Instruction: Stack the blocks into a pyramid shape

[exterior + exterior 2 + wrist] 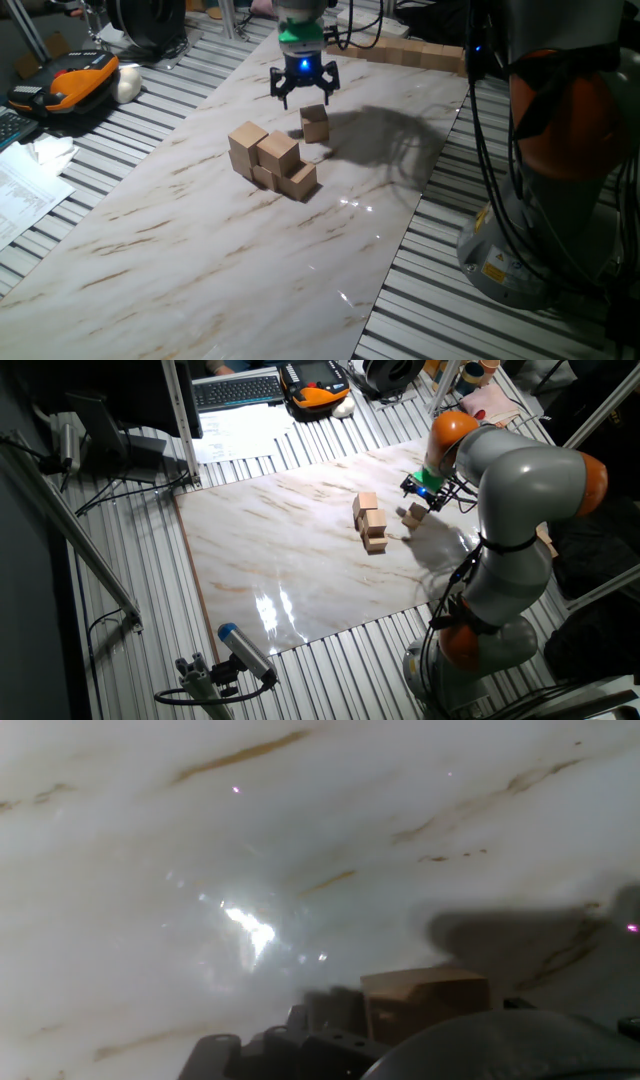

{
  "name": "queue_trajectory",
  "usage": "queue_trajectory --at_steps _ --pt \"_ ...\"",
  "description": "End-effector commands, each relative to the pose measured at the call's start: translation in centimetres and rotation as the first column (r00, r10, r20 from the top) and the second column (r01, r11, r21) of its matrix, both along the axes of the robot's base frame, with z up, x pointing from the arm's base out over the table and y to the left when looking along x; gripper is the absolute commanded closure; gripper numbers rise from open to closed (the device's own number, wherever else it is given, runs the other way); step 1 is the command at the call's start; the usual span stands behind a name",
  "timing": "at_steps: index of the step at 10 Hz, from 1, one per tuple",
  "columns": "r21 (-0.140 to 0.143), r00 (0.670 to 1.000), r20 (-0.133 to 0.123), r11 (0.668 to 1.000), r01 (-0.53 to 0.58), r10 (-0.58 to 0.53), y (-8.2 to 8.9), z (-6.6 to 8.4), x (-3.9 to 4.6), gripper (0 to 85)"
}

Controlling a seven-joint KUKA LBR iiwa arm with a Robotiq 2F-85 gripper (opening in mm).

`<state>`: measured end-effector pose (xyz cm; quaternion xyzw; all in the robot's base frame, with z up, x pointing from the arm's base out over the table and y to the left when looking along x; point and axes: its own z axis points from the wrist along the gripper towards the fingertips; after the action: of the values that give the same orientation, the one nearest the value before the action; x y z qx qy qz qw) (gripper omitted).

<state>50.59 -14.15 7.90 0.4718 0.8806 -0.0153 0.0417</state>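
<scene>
A small light-tan wooden cube (425,1000) sits just below my dark two-finger gripper (304,92), fingers spread, holding nothing; light, rigid, I'd pinch opposite flat faces.

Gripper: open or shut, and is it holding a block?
Open and empty. The gripper hangs above the table with its fingers spread, and the lone block sits on the marble below it, apart from the stack.
</scene>
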Motion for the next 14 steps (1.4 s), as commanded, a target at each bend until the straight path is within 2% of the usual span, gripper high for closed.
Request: queue_trajectory --at_steps 1,3,6,7,8,9,10,11,12,13,14 --pt "0.001 1.0 0.001 1.0 -0.002 0.002 0.0 -0.2 -0.15 0.0" --pt "0.011 1.0 0.007 1.0 -0.013 0.013 -0.2 -0.8 -0.41 0.0" --pt "0.002 1.0 0.01 1.0 -0.015 0.015 0.0 -1.9 -0.33 0.0" --pt "-0.002 1.0 0.009 1.0 -0.019 0.019 0.0 -2.0 -0.37 17.0" --pt "-0.006 1.0 0.008 1.0 -0.029 0.029 0.1 -2.1 -0.39 17.0" --pt "0.008 0.999 0.011 0.999 -0.047 0.047 0.2 -2.2 -0.46 34.0" --pt "0.011 0.997 0.007 0.997 -0.073 0.073 0.3 -2.4 -0.69 34.0" --pt "0.039 0.993 0.018 0.993 -0.113 0.113 0.3 -2.3 -0.81 68.0" --pt "0.093 0.985 0.045 0.981 -0.17 0.167 0.1 -2.2 -0.99 85.0" --pt "0.106 0.978 0.045 0.972 -0.209 0.205 -0.1 -2.0 -1.05 85.0" --pt "0.103 0.969 0.045 0.963 -0.248 0.244 -0.1 -1.5 -0.99 85.0"
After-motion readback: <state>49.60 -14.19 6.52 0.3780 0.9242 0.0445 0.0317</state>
